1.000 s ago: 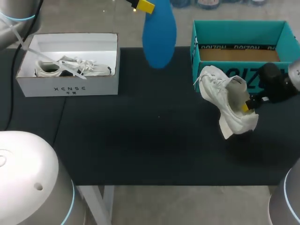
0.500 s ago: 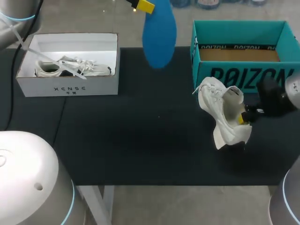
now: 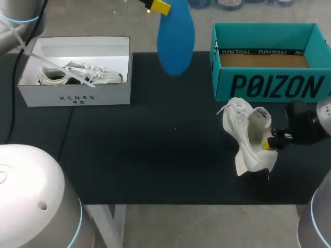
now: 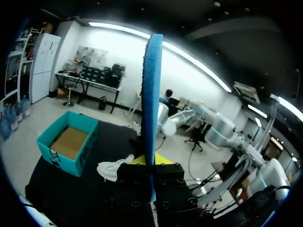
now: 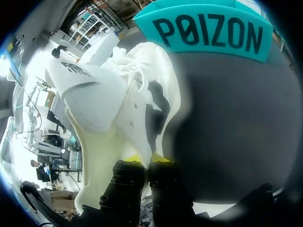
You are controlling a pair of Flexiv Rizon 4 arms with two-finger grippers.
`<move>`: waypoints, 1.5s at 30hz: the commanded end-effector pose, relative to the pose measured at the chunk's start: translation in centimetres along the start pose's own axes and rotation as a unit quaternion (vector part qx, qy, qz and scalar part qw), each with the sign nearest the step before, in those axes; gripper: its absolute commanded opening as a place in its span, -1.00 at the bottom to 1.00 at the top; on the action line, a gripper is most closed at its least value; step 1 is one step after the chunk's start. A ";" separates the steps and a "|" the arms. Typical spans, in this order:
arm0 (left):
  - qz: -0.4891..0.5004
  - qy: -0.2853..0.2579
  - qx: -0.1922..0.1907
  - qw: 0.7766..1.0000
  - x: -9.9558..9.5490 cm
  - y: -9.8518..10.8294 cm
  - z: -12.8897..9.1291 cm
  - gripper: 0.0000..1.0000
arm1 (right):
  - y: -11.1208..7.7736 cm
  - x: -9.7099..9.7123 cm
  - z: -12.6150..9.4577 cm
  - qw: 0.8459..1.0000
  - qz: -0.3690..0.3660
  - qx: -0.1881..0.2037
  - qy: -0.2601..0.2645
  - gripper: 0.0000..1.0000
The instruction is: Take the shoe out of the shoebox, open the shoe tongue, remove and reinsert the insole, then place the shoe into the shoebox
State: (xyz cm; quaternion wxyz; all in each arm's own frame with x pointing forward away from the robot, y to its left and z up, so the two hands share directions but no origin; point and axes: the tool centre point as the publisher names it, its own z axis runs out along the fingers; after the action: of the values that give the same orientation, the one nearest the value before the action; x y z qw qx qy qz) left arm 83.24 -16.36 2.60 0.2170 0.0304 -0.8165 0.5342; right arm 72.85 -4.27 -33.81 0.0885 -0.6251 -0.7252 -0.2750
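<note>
Where the black table lies under both arms, the teal shoebox stands open at its far right, brown floor showing and no shoe inside. At the far left sits a smaller white shoebox with a second white sneaker lying in it. The white shoe of the task is outside the teal box, just in front of its printed wall, held with its opening facing up and to the side, with its laces toward the box; whether it touches the table cannot be told. The blue insole hangs in the air above the table's far edge, between the two boxes. The left gripper has its fingers clamped on the insole's end. The right gripper pinches the shoe's side wall between its yellow tips.
</note>
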 end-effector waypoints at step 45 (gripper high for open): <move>0.000 -0.001 -0.001 1.000 0.0 0.0 0.0 -1.00 | 4.4 4.5 -1.5 0.995 -0.048 -0.063 0.053 1.00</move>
State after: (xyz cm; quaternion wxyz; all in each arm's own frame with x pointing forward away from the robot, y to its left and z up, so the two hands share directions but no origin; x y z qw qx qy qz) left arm 83.24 -16.36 2.60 0.2170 0.0304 -0.8165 0.5342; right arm 76.56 1.02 -32.55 0.0621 -0.5830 -0.7253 -0.3609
